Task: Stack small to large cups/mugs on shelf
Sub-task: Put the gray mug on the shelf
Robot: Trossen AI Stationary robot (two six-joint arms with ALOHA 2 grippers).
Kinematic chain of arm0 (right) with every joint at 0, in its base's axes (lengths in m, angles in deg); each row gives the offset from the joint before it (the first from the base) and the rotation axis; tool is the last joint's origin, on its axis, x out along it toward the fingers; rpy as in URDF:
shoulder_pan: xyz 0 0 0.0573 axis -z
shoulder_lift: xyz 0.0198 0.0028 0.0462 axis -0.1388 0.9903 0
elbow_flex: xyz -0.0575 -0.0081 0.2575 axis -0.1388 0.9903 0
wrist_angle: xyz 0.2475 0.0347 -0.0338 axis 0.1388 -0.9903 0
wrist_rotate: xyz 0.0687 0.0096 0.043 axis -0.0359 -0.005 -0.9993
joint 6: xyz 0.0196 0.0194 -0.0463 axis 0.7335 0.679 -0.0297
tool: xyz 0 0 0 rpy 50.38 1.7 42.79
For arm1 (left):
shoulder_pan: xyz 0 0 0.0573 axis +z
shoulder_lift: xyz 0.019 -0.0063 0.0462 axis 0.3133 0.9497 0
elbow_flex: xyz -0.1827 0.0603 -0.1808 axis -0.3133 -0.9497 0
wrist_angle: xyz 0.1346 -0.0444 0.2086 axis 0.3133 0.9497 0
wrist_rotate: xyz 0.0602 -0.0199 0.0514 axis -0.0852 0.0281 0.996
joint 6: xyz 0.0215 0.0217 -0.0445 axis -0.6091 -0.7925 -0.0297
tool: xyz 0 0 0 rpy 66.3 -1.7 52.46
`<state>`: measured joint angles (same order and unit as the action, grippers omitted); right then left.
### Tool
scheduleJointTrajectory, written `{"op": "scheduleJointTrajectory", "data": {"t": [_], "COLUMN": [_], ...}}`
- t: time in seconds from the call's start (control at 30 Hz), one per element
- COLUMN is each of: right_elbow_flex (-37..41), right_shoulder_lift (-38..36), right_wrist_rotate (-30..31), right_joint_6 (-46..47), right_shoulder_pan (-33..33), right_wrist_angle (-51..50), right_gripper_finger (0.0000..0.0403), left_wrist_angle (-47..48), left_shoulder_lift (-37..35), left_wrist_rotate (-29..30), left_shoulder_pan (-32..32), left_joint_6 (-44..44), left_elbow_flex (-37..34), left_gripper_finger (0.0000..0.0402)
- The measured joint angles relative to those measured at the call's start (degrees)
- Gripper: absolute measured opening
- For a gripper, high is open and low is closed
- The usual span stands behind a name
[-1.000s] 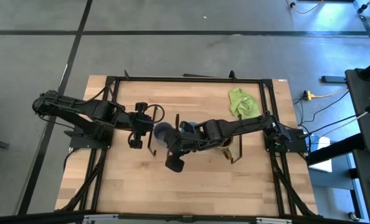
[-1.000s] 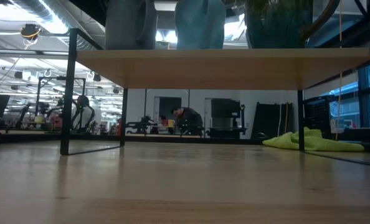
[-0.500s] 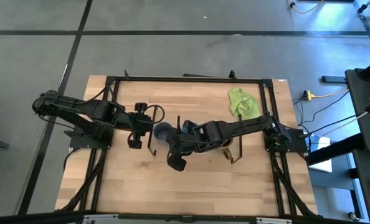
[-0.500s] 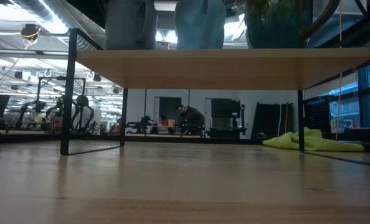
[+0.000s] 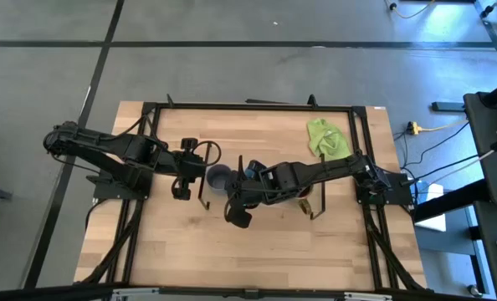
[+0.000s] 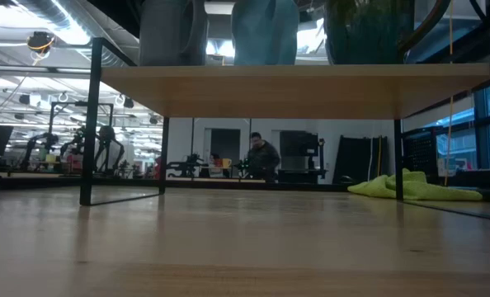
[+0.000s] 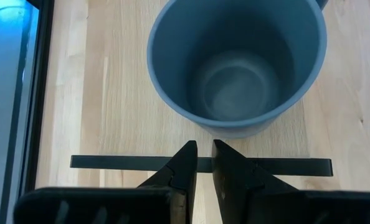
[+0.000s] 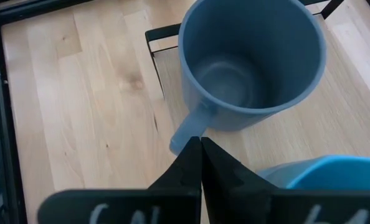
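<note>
Three mugs stand upright in a row on the shelf: dark grey-blue, light blue and the larger dark glossy one. From above, the grey-blue mug is at the shelf's left end. My left gripper is slightly open. It hovers just left of that mug, over the shelf's black end frame. My right gripper, shut, hangs near the mug's handle, with the light blue mug's rim beside it. The right arm hides most of the other mugs from above. My right gripper's shut fingertips stand at the free end of the grey-blue mug's handle, coming from the table's near side. I cannot tell whether they touch it. The mug stands upright on the shelf board.
A lime-green cloth lies on the table toward the far right corner. A black metal frame runs around the tabletop. Bare wood lies on the near side of the shelf. A person stands in the room behind.
The person in the room behind the table has walked toward the right. The right arm has shifted and turned slightly; the left arm and the mugs stand as before.
</note>
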<state>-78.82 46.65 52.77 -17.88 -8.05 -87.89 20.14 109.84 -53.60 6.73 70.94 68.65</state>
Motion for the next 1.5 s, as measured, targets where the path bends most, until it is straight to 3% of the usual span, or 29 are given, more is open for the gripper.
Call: {"op": "scheduleJointTrajectory", "data": {"t": [1.5], "right_elbow_flex": [-0.02], "right_shoulder_lift": [2.78], "right_wrist_rotate": [-3.06], "right_joint_6": [-0.24], "right_shoulder_pan": [1.9], "right_wrist_angle": [1.79], "right_gripper_finger": [0.0], "left_wrist_angle": [-0.07], "left_shoulder_lift": [-0.01], "left_wrist_rotate": [0.04], "left_shoulder_pan": [0.04], "left_joint_6": [-1.86], "left_elbow_flex": [0.07], "left_gripper_finger": [0.0045]}}
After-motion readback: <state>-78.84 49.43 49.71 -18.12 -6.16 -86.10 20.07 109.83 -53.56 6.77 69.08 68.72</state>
